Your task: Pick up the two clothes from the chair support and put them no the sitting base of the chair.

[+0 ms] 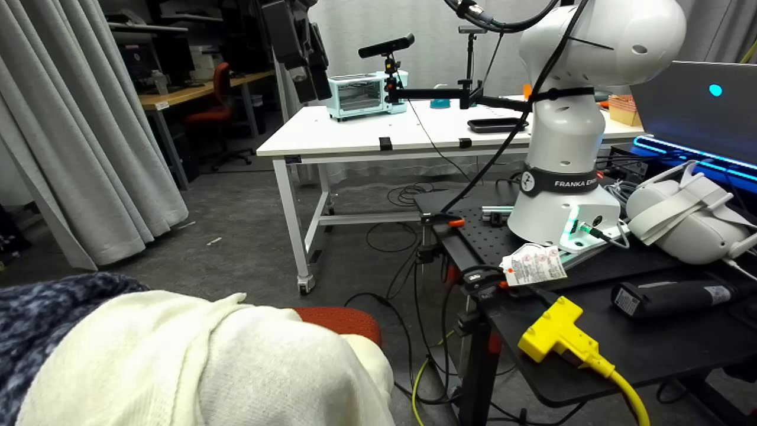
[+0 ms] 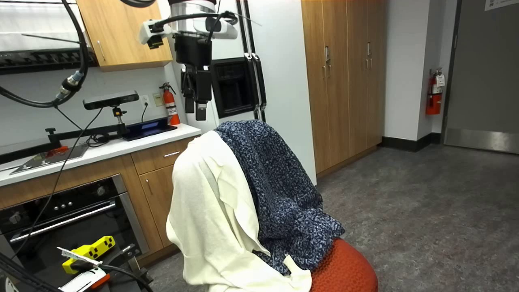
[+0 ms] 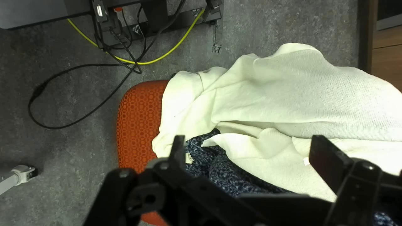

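A cream knit cloth and a speckled navy knit cloth drape the hidden backrest of a red-orange fabric chair, trailing onto its rounded seat at 5 o'clock in an exterior view. At 11 o'clock, the black 2-fingered claw hangs, jaws spread, empty. Cream overlaps navy, so I fear 1 pinch could drag both to the floor.

Cream cloth and speckled navy cloth, overlapping, drape over the red chair.
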